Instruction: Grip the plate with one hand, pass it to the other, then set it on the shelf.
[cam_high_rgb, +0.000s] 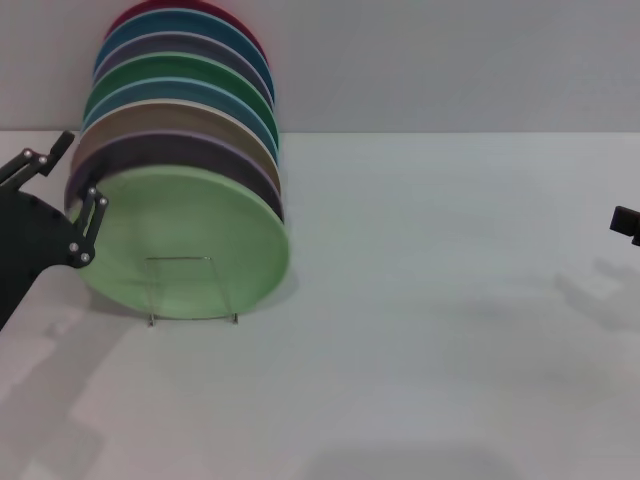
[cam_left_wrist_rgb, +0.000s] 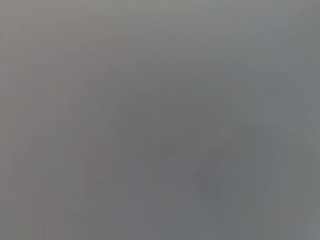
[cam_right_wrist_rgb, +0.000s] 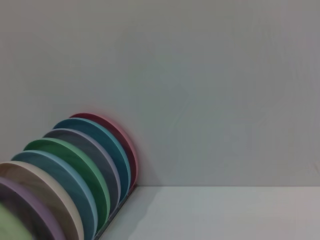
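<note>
A: What sits nearest on the table?

B: The shelf, a thin clear frame, stands upright toward the robot's left. The plate, light mint green, stands on edge right behind that frame's front, leaning back against the row of other plates.

A: And the left hand?

B: It is at the plate's left rim. Its black fingers are spread apart, one linkage beside the mint rim and the other higher up near the purple plate. They are parted and clamp nothing that I can make out, though whether the lower finger touches the rim I cannot tell. Its own wrist view is a plain grey blur.

A: The right hand?

B: Only a small black piece of the right hand shows at the far right edge, well apart from the plates. I cannot tell how its fingers stand.

A: What is behind the mint plate?

B: A row of plates on edge: purple, a beige plate, a light blue plate, a darker green plate, a grey one, a teal one, and a red plate last, nearest the wall.
</note>
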